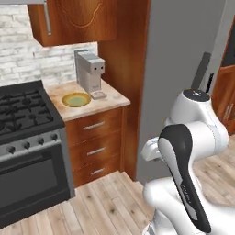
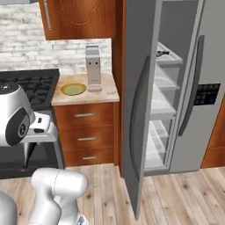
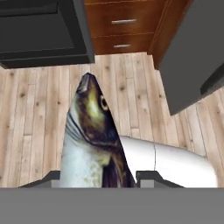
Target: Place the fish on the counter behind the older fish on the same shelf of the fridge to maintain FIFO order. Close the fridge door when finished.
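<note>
Pickup looks done: the fish (image 3: 89, 144) sits clamped between the gripper (image 3: 98, 177) fingertips, head pointing away from the hand, hanging over the wood floor (image 3: 35, 122) near the stove (image 1: 27, 137). The yellow-green plate (image 1: 76, 99) on the counter (image 1: 108, 98) beside the coffee machine (image 1: 89, 71) is bare. The fridge door (image 2: 138, 110) stands open, white shelves (image 2: 162, 103) exposed; a small dark item on the upper shelf (image 2: 162, 53) may be the older fish, too small to tell. Left, by my read: carry to the fridge (image 2: 197, 88), set it behind the older fish on the same shelf, release, shut the door.
</note>
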Controlling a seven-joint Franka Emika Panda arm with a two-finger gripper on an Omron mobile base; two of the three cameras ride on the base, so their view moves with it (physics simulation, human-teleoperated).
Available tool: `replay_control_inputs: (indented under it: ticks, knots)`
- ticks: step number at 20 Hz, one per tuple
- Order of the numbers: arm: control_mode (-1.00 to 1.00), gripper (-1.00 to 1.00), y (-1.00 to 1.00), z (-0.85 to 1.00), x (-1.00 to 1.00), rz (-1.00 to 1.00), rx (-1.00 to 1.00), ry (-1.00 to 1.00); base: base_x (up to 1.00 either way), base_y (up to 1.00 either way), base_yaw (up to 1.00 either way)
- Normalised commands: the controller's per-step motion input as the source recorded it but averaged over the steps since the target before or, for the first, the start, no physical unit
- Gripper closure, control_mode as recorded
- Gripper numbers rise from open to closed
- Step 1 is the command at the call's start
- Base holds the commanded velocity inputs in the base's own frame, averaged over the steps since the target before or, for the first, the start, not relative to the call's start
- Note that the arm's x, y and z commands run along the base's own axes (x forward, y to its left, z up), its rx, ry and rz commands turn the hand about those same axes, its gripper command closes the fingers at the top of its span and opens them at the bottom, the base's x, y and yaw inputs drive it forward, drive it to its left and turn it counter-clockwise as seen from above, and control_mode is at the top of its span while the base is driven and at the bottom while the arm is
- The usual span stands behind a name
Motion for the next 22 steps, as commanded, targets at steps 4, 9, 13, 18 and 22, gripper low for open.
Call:
replay_control_inputs:
  ticks: [4, 9, 13, 18, 22]
  knots:
    - [1.00, 1.00, 0.00, 0.00, 0.00, 0.00, 0.00, 0.00, -1.00, -0.42, -0.45]
    - [1.00, 1.00, 0.00, 0.00, 0.00, 0.00, 0.00, 0.00, -0.58, -0.84, -0.46]
    - [1.00, 1.00, 0.00, 0.00, 0.00, 0.00, 0.00, 0.00, 0.09, -1.00, -0.37]
    - [1.00, 1.00, 0.00, 0.00, 0.00, 0.00, 0.00, 0.00, 0.19, -1.00, -0.35]
    - [1.00, 1.00, 0.00, 0.00, 0.00, 0.00, 0.00, 0.00, 0.00, -1.00, -0.49]
